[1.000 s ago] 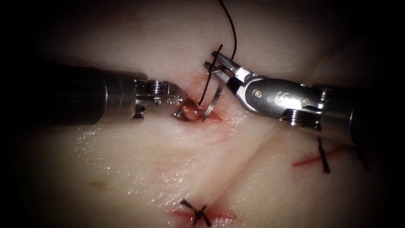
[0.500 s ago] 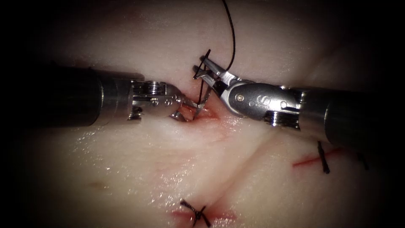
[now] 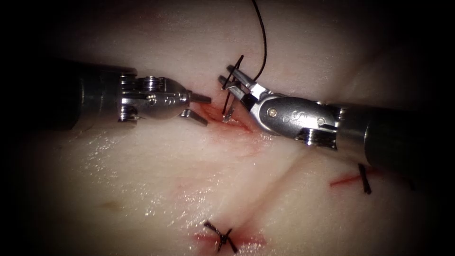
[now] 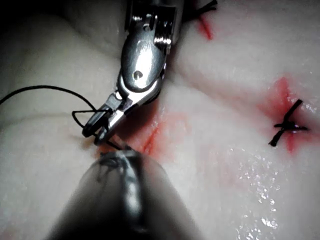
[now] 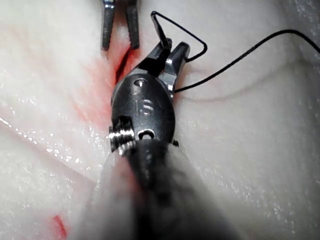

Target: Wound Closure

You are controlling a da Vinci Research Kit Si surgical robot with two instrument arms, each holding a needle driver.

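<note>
Steel first: your right claw point(image 3: 229, 77), right of centre in the endoscope view, is pinching the needle point(image 3: 229, 113). As far as the angle lets me judge, the grip is toward its rear part. The needle hangs down from the claw to the middle of the cut point(image 3: 234, 122). I cannot tell whether its point only rests on the tissue point(image 3: 166, 180) or has already entered it. Your left claw point(image 3: 206, 111) sits just left of the cut, spread wide and holding nothing. The black thread point(image 3: 263, 42) trails from the needle up to the top edge of the frame, with a short loop of it around the right claw's tips.

My reading is that you are placing a bite at this edge. To do it well:

- Keep the pinch firm so the needle cannot swivel.
- Turn the wrist so the point follows the needle's own curve; a straight push risks tearing the wet, red-stained edge.
- Watch that loop, since it could snag on the claw.
- Match the bite to the tied stitches point(image 3: 220, 237) in the lower centre.
</note>
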